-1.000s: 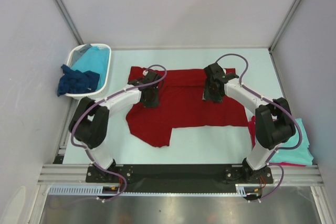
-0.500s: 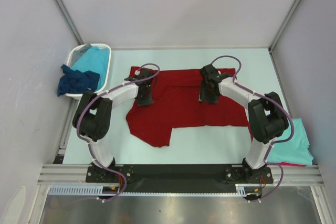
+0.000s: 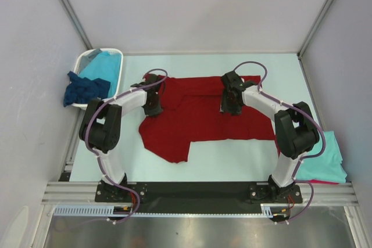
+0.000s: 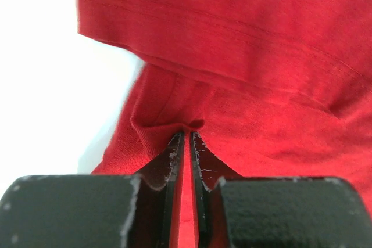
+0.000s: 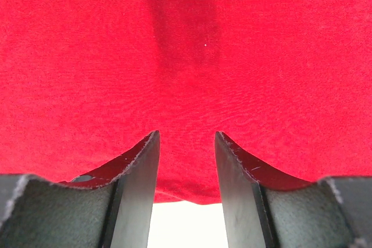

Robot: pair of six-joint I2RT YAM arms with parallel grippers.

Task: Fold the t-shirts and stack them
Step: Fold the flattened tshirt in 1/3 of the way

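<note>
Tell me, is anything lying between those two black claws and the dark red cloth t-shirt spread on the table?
Nothing visible does. The left gripper is pinched shut on a fold of the dark red cloth t-shirt, and the open right gripper sits right over its bare cloth.

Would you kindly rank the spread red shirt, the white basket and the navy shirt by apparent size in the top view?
Largest to smallest:
1. red shirt
2. white basket
3. navy shirt, which is bunched up, so its full size is hidden
</note>
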